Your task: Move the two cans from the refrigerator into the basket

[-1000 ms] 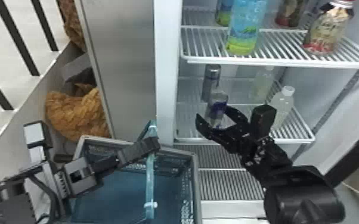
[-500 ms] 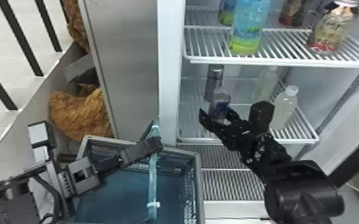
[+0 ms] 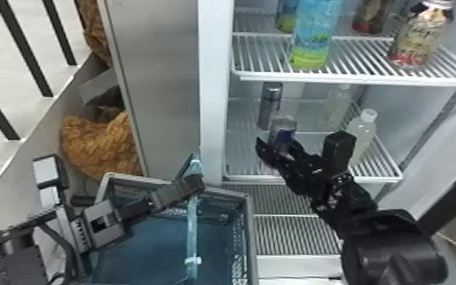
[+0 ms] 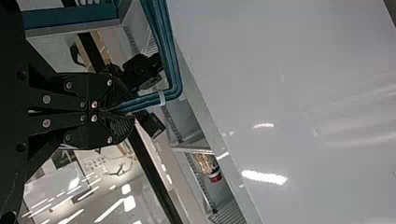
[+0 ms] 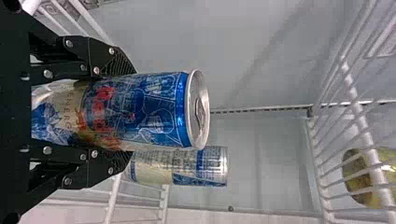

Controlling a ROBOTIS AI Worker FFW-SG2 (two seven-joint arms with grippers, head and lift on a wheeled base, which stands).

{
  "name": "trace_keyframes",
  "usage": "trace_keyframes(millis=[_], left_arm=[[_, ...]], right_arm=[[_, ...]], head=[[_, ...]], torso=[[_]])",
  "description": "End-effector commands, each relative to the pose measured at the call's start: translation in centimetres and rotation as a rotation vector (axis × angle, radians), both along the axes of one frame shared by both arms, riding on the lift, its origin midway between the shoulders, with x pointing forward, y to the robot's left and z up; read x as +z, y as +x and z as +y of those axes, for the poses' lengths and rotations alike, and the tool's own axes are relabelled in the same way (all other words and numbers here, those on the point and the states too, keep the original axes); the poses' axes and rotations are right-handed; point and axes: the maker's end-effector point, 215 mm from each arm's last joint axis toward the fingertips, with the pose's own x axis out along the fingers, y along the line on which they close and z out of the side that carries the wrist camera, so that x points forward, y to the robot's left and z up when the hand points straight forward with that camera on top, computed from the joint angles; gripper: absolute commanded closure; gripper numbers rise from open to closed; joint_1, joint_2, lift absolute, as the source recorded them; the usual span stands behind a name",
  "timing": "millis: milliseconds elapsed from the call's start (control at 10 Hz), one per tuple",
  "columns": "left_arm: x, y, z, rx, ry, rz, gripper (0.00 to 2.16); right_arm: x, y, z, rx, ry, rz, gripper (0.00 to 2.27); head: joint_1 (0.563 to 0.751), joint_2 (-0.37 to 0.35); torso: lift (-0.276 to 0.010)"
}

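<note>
In the head view my right gripper (image 3: 277, 148) is at the middle shelf's front, shut on the nearer can (image 3: 285, 130), which stands upright. In the right wrist view the gripper (image 5: 130, 113) has its fingers against both sides of this blue can (image 5: 140, 109), lid end beyond them. The second can (image 3: 271, 104) is upright farther back on that shelf; the right wrist view has this can (image 5: 180, 167) beside the held one. My left gripper (image 3: 196, 183) is over the basket (image 3: 252, 231), shut on its teal handle; in the left wrist view the gripper (image 4: 122, 110) pinches the handle (image 4: 173, 56).
Clear bottles (image 3: 363, 132) stand right of the cans on the middle shelf. The upper shelf (image 3: 356, 78), above the right gripper, holds several drinks, among them a blue-green bottle (image 3: 314, 34). The refrigerator's left wall edge (image 3: 213, 94) rises between basket and shelves.
My right gripper's fingers have drawn closer together around the nearer can. The left gripper keeps its hold on the basket handle.
</note>
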Motion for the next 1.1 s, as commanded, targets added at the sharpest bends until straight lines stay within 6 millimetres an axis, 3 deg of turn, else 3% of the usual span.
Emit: trace_keyframes(millis=[0, 300, 700, 1000], left_arm=[[0.0, -0.1, 0.0, -0.001, -0.002, 0.001, 1.21], [0.0, -0.1, 0.0, -0.001, -0.003, 0.003, 1.21], [0.0, -0.1, 0.1, 0.003, -0.003, 0.002, 1.21], [-0.1, 0.0, 0.3, 0.007, 0.000, 0.003, 1.21]], right_arm=[[1.2, -1.5, -0.6, -0.008, 0.005, -0.002, 1.28], [2.7, -4.8, -1.0, -0.010, 0.033, 0.018, 1.28], [4.2, -9.7, 0.9, 0.054, 0.102, 0.080, 1.28], [4.1, -13.2, 2.5, 0.110, 0.153, 0.147, 1.28]], head=[[0.695, -0.069], [0.695, -0.086], [0.695, -0.078], [0.695, -0.061]], torso=[[-0.219], [-0.219], [-0.219], [-0.219]])
